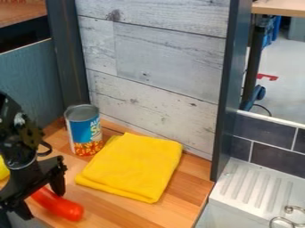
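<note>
Red-orange sausage-shaped item (67, 209): lying flat on the wooden surface (110, 214), low in the left part of the camera view, just beneath the black claw (43, 205). Stretching its long axis slantwise, from under the claw toward the lower right of the view, and pushing a blunt, rounded end out past the fingers. Hiding the other end behind the claw, so leaving the full length impossible to tell. Running roughly crosswise to the line between the two fingertips, hence passing through the gap rather than lying along it. Sitting between the fingers, with the rounded end showing well outside them. Standing open at the claw, with the fingers spread wider than the item and apparently gripping nothing; not showing clearly whether either finger is touching its side. Hanging there from the upper left, tilting a little, with one finger on the side toward the yellow cloth (134, 167) and the other on the side toward the lower left corner. Standing upright beyond, a can (83, 129) just beside the folded cloth, near the pale plank panel (156, 58). Lying folded in the middle of the surface, the cloth, apart from the item. Peeking in at the left edge, a yellow thing (3, 169), mostly hidden.
</note>
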`<move>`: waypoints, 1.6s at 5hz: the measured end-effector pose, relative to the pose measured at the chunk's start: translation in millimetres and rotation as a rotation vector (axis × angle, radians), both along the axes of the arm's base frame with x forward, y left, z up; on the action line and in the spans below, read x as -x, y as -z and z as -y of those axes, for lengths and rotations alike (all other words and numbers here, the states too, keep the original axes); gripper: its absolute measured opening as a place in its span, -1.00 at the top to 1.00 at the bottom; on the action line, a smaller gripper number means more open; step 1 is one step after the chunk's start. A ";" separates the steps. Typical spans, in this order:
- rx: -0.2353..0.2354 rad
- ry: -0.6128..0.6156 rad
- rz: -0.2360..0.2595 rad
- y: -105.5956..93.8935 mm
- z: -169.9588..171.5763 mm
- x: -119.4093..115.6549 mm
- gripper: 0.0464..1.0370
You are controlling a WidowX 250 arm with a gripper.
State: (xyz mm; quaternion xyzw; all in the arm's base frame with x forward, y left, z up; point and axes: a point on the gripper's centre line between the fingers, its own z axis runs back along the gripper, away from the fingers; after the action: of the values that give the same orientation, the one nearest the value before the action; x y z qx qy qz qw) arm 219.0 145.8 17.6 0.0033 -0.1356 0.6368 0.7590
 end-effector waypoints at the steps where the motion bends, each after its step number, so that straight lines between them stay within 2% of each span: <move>1: 0.025 -0.034 -0.028 9.9 -0.5 -0.2 -0.92; 2: 0.037 -0.034 -0.063 18.8 0.0 -1.8 -0.78; 3: 0.026 0.105 -0.161 8.9 9.4 -10.3 -0.21; 4: 0.015 0.357 -0.236 -29.9 6.4 -32.1 -0.01; 5: -0.070 0.603 -0.317 -75.5 12.8 -63.4 -0.01; 6: -0.097 0.855 -0.331 -90.7 28.4 -96.5 -0.01; 7: -0.089 1.108 -0.354 -76.3 71.8 -122.0 -0.01; 8: -0.110 1.365 -0.303 -65.7 117.6 -133.2 -0.01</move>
State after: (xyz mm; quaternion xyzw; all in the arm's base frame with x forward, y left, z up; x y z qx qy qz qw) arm 352.1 28.2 83.2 0.0443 -0.0321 0.0025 0.9985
